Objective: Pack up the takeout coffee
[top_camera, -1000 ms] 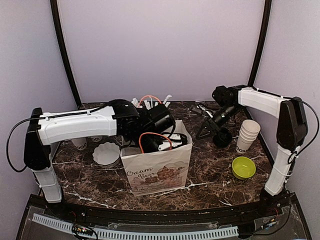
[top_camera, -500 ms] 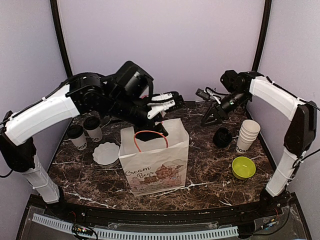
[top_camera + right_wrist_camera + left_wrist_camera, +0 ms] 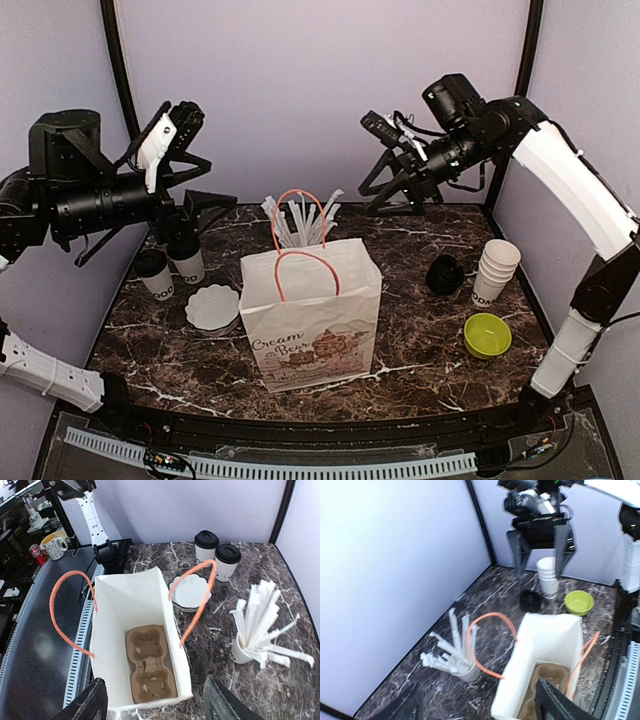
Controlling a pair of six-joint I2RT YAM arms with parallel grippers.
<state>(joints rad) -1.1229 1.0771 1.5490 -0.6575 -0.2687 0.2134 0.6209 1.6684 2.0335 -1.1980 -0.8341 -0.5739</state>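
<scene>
Brown moulded-pulp carrier (image 3: 149, 665) flat in white paper bag (image 3: 127, 600) — wrist views only, 2 black-lidded cups (image 3: 206, 550) on marbled table (image 3: 260, 565), left gripper (image 3: 479, 690) and right gripper (image 3: 156, 682) splayed wide, empty

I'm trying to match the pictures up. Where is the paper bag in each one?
Top external: paper bag in the middle, standing upright.
Left wrist: bag at lower right, open top showing.
Right wrist: bag at lower left, open top showing.
Shared landmark: the cup of straws.
</scene>
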